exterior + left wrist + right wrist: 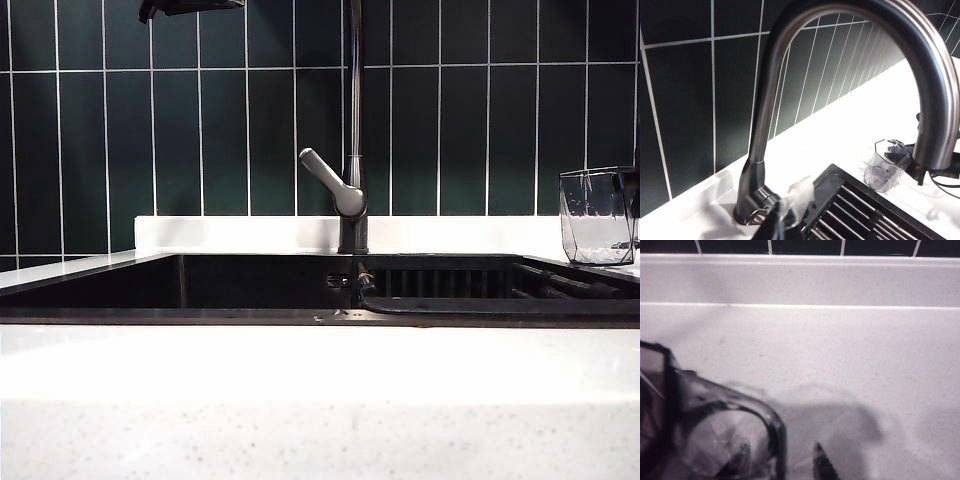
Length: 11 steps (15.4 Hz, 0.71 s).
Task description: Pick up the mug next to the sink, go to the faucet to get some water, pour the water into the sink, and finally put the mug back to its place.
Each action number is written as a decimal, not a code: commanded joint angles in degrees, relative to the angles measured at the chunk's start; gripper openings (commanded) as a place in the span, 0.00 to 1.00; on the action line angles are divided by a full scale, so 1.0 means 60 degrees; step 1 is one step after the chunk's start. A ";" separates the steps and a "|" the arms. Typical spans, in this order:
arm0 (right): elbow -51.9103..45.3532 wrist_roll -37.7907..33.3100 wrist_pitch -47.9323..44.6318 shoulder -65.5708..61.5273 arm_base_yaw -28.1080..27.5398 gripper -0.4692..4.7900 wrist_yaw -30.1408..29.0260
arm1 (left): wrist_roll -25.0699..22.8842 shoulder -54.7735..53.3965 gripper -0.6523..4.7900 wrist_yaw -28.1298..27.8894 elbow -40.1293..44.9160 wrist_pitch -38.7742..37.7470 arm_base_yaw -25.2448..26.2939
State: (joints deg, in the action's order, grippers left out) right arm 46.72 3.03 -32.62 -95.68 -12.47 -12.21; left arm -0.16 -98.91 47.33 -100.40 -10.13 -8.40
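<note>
In the exterior view the mug (597,214) stands upright on the white worktop (320,400) at its far right edge, right of the faucet (352,150) and black sink (180,285), before dark green tiles (100,150); the left wrist view shows the mug beyond the drainer, the left pincer (777,222) shut and empty; the right wrist view shows the right pincer (780,460) partly open astride the mug's handle.

No text, label, brand, number or sign can be read in any of the views. The mug (598,215) at the right edge of the exterior view is plain clear glass, the faucet (352,150) at the centre is unmarked, and nothing is printed on the dark wall tiles (450,110) or on the speckled white bench (320,420) along the lower frame.
</note>
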 commanded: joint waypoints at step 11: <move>0.0036 0.0029 0.4430 0.2878 -0.0164 0.36 0.0131 | -0.0226 0.0692 0.11 -0.0474 -0.0025 -0.0317 -0.0011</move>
State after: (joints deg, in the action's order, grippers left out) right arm 46.74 3.31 -8.75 -80.31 -13.43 -11.57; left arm -0.45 -96.33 46.06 -100.36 -11.70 -8.40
